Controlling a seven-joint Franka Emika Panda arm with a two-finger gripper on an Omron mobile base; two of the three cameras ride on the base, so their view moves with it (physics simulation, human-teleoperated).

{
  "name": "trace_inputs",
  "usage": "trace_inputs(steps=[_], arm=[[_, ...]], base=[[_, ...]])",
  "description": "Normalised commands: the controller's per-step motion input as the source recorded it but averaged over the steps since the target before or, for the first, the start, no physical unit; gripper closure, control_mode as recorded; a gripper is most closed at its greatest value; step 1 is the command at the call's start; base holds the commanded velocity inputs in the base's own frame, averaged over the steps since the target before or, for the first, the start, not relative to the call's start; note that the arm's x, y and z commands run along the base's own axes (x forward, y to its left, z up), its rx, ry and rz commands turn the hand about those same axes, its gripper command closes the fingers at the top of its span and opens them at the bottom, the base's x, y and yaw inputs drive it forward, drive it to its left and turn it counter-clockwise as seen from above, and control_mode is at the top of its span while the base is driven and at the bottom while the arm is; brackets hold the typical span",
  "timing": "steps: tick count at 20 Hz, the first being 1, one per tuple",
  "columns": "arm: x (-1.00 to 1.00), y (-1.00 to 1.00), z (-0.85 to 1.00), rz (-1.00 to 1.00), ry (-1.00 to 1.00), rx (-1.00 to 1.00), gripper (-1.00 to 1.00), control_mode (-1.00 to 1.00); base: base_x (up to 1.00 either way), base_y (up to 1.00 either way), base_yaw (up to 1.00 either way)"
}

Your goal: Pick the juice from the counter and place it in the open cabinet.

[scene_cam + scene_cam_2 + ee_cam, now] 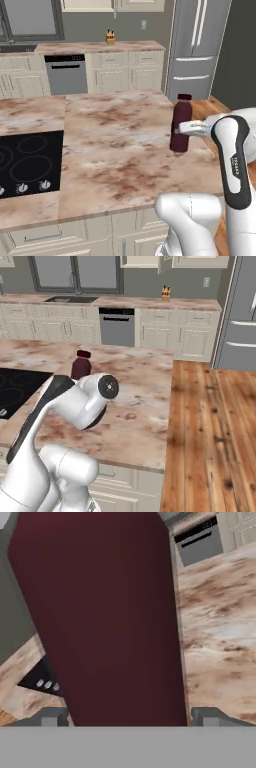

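The juice bottle (179, 125) is held upright in the air above the island counter (115, 150), well to the right of the inset black cooktop (27, 162). The bottle is dark maroon with a narrower neck and a dark red cap. In the left base view its base is raised clear of the marbled stone surface.

The gripper (186, 128) holds the bottle horizontally from the right and sits at mid-body height. In the hand view, the bottle (105, 622) stands between the two finger tips (50, 717), one on each side of its body. The jaws stand spread about as wide as the bottle. The pads press on the bottle.

In the right base view, the arm's white wrist housing covers the lower part of the bottle (81, 365); the cap and shoulder show above it.

Behind the island, the wall counter (100, 48) carries a knife block (110, 36). A dishwasher (66, 74) sits below that counter, and a grey refrigerator (197, 45) stands to its right. The open cabinet (150, 261) hangs above the wall counter, its panelled door (162, 263) swung outward. The floor (210, 431) right of the island is wood plank.
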Motion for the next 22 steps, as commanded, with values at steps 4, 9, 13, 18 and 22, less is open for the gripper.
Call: trace_inputs(steps=[4,9,13,18,22], arm=[[-0.11,0.00,0.33,-0.20,0.04,-0.26,1.00,-1.00],[-0.09,0.00,0.53,-0.22,0.14,-0.22,1.00,-1.00],[-0.25,0.00,0.72,-0.29,0.14,-0.09,1.00,-1.00],[-0.35,-0.01,0.44,-0.28,0.08,-0.11,1.00,-1.00],[-0.63,0.00,0.08,-0.25,0.00,-0.05,1.00,-1.00]], base=[[0.00,0.00,0.00],[0.00,0.00,0.00],[0.00,0.00,0.00],[0.00,0.00,0.00],[0.00,0.00,0.00]])
